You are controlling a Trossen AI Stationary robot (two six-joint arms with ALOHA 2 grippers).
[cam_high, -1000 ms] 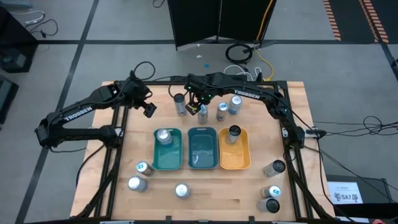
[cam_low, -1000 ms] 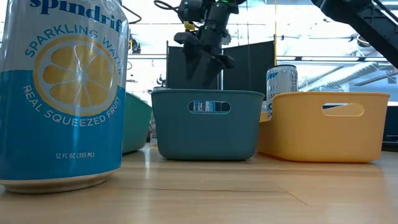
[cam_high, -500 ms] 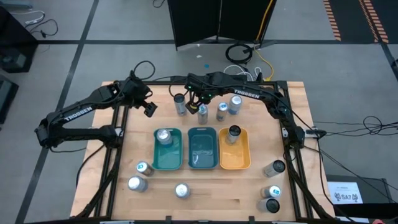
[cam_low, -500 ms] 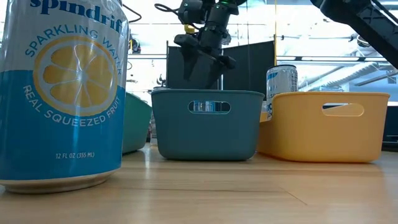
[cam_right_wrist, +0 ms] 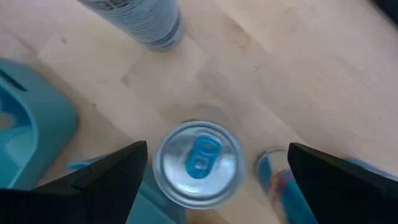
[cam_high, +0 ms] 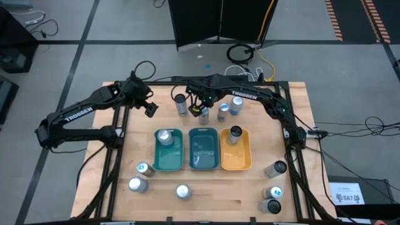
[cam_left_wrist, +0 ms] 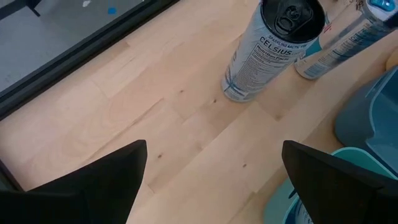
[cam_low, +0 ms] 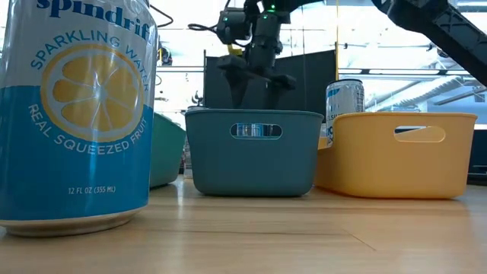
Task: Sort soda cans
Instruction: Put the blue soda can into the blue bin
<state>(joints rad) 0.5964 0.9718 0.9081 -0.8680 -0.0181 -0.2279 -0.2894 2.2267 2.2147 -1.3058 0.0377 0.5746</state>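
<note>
Hovering my right gripper just behind the teal tray, I see its fingers spread apart above a blue-tabbed can that stands upright on the table, untouched by either finger. My left gripper waits behind the green tray with its fingers wide apart, facing a dark-topped can. One can stands in the green tray and one can in the orange tray, while other soda cans are scattered on the table around the teal tray.
</note>
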